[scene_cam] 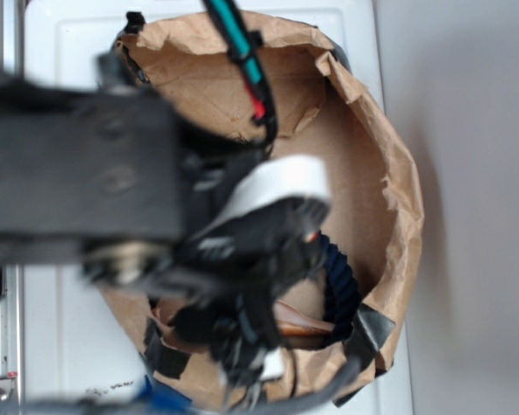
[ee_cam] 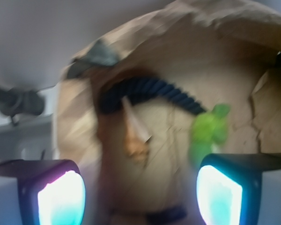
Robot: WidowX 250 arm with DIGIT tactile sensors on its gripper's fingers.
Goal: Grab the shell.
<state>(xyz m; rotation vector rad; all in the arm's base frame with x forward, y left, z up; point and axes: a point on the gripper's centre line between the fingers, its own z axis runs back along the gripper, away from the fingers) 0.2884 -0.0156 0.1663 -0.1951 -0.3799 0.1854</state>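
The shell (ee_cam: 133, 133) is a blurred orange-brown and cream spiral lying on the floor of a crumpled brown paper bag (ee_cam: 225, 61). It lies ahead of my gripper (ee_cam: 140, 199) and between the lines of its two fingers. The gripper is open, its glowing pads (ee_cam: 61, 199) wide apart with nothing between them. In the exterior view only an orange sliver of the shell (scene_cam: 304, 327) shows, beside the dark gripper (scene_cam: 242, 359) that reaches down into the bag (scene_cam: 389, 199).
A dark blue rope (ee_cam: 150, 91) curves just behind the shell and also shows as the rope (scene_cam: 339, 281) in the exterior view. A green plush toy (ee_cam: 208, 131) lies right of the shell. The bag's raised walls ring everything; my arm (scene_cam: 78, 173) covers the left side.
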